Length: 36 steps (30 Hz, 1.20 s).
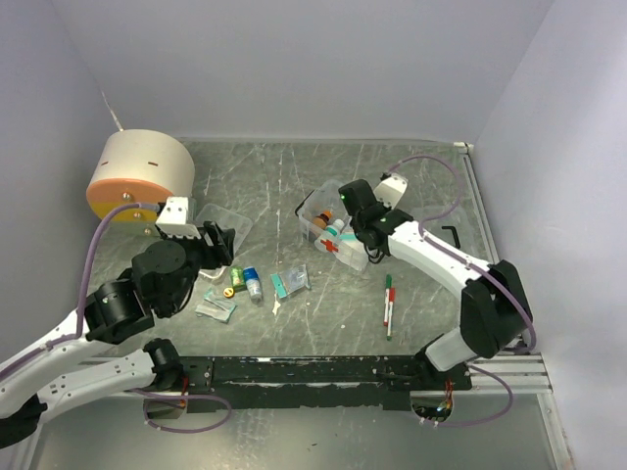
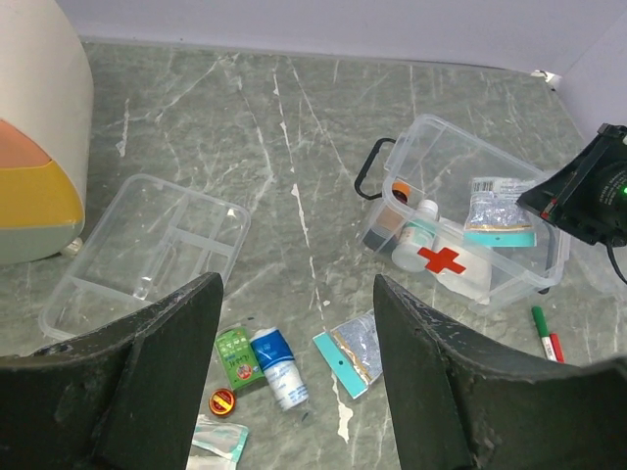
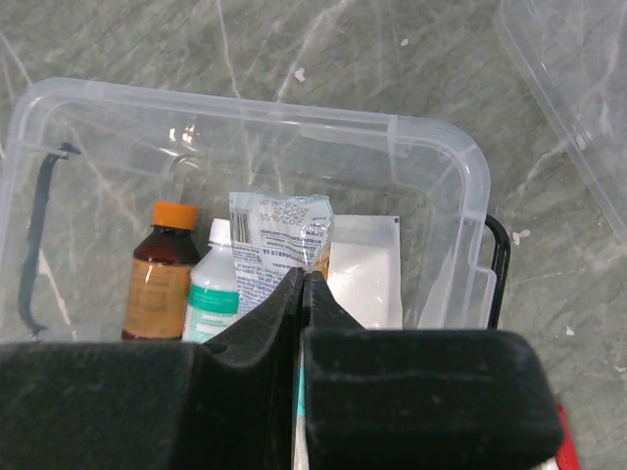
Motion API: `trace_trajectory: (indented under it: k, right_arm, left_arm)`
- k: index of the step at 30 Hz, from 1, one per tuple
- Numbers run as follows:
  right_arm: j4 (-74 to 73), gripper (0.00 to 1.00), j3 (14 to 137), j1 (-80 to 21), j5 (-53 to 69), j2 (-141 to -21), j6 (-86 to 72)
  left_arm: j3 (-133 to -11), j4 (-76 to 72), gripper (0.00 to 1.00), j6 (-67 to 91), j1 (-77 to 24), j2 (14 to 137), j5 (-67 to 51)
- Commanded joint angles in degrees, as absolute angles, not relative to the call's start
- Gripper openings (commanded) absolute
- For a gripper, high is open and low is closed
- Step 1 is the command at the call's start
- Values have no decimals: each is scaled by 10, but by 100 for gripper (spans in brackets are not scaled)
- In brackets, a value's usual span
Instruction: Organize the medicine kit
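Medicine kit (image 2: 460,157) on marbled table (image 2: 294,117)

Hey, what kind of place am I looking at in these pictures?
Probably a robot lab test cell, not a clinic: plain walls box in a marble-patterned table, two arms are bolted to a rail at its edge, and the clear medicine box looks staged for practice.

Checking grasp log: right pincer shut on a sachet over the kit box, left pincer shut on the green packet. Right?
No. Left wrist view shows the left pincer open and empty; the green packet lies on the table. The right pincer is shut on the sachet over the kit box.
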<state>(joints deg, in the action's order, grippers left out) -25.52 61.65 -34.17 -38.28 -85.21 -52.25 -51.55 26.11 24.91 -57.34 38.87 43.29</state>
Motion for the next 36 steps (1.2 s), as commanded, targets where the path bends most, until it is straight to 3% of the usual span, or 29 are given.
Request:
trace_trajectory:
  k: [1, 14, 16, 22, 27, 36]
  right_arm:
    - [-224, 0, 603, -332, -381, -877, -535]
    - [-225, 0, 609, -329, -353, -937, -543]
    - [-228, 6, 613, -328, -352, -942, -542]
    - [-261, 38, 626, -328, -373, -920, -536]
    - [-247, 47, 619, -324, -363, -904, -505]
    - [-216, 48, 637, -322, -293, -858, -433]
  left_arm:
    - [-515, 270, 73, 247, -576, 392, 451]
    - [-517, 269, 73, 240, -576, 409, 449]
    - [-518, 268, 73, 238, -576, 409, 452]
    - [-517, 273, 74, 240, -576, 402, 464]
    - [-516, 271, 74, 237, -576, 397, 469]
    - [-511, 257, 79, 227, -576, 418, 417]
